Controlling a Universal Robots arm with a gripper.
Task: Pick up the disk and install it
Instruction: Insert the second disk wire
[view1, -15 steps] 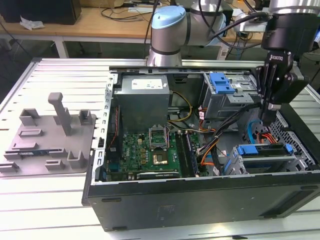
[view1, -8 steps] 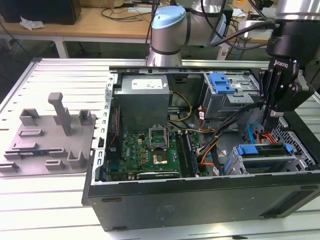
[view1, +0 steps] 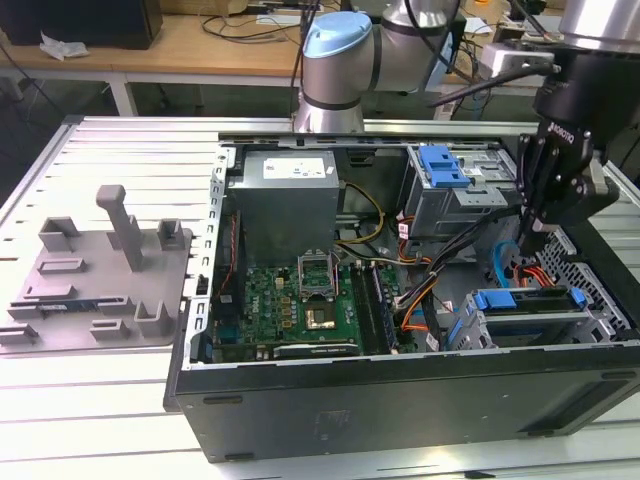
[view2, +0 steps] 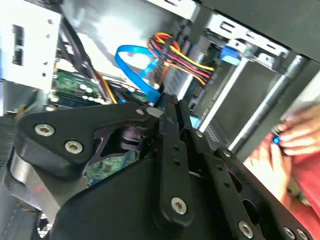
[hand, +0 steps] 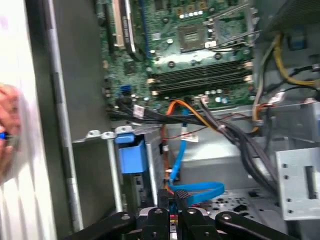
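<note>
The disk (view1: 528, 307), silver with a bright blue carrier frame, lies in the drive cage at the front of the open computer case (view1: 400, 380), toward the exterior view's right. Its blue frame end (hand: 132, 156) shows in the first wrist view. My black gripper (view1: 531, 240) hangs just above and behind the disk, over a blue data cable (view1: 503, 262). Both wrist views show the fingers (hand: 181, 201) nearly closed, most likely with something thin between them, and the gripper (view2: 172, 109) does not touch the disk.
Inside the case are a motherboard (view1: 300, 300), a grey power supply (view1: 290, 195), an upper drive cage with a blue clip (view1: 445, 165) and cable bundles (hand: 200, 115). A grey parts fixture (view1: 100, 270) sits left of the case. A person's hand (view2: 295, 140) is beside the case wall.
</note>
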